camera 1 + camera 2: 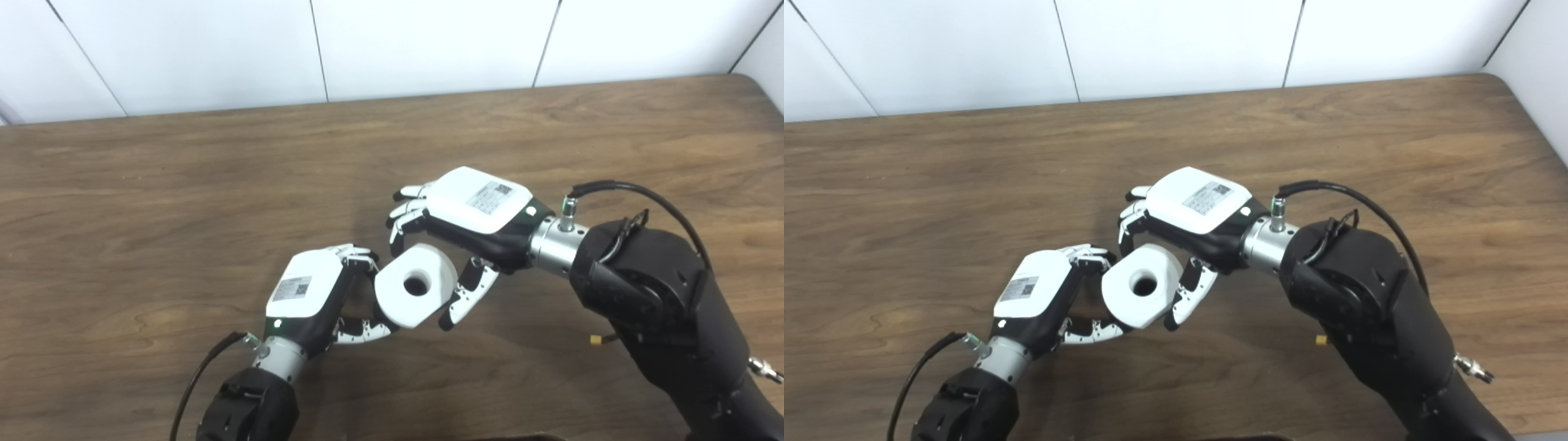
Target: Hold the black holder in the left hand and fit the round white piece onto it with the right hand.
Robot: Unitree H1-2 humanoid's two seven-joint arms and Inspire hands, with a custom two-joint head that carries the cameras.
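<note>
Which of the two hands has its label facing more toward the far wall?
The right hand, above and right of the round white piece; its label tilts toward the wall, while the left hand shows its label facing up-left.

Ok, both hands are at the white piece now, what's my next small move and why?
Probably ease the right robot hand off slowly. The round white piece sits between both hands, its hole facing the camera, and the left robot hand curls behind it. The black holder is hidden, so check the piece stays put before letting go fully.

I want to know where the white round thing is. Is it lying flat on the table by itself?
No, the round white piece is held up between the left hand and the right hand.
</note>
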